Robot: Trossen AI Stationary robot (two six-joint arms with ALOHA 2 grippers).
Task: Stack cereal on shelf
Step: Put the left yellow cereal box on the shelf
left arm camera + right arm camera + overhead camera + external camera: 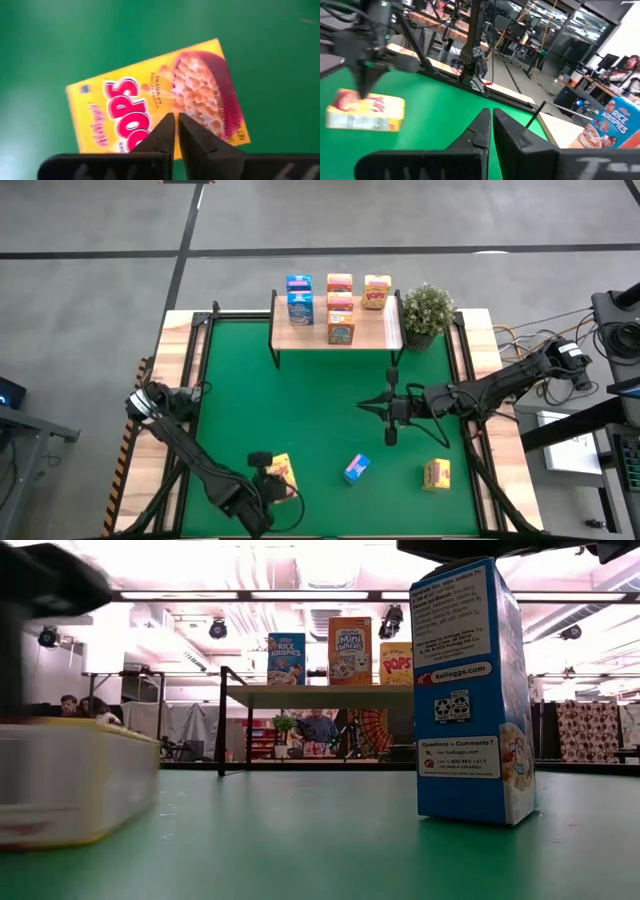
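A yellow cereal box (155, 102) lies flat on the green mat, front up, near the near edge (282, 473). My left gripper (175, 119) is shut and points down at the box's face; the right wrist view also shows this gripper (366, 89) over the box (365, 114). A blue box (357, 468) stands upright on the mat (470, 690). Another yellow box (436, 474) rests to its right. The shelf (385, 332) holds several boxes. My right gripper (390, 436) is shut and hovers over the mat's middle, touching nothing. My left gripper comes from above, pointing down at the middle of the printed front (150, 107) of the flat yellow box. Its shut fingertips (167, 122) stand at that face. I cannot tell whether they touch it. The box lies flat on the mat.
A green potted plant (428, 310) stands at the shelf's right end. Black frame bars run along the mat's left and right sides (200, 350). Bare green mat (300, 400) lies between the shelf and the loose boxes. People sit in the room beyond the table (318, 728).
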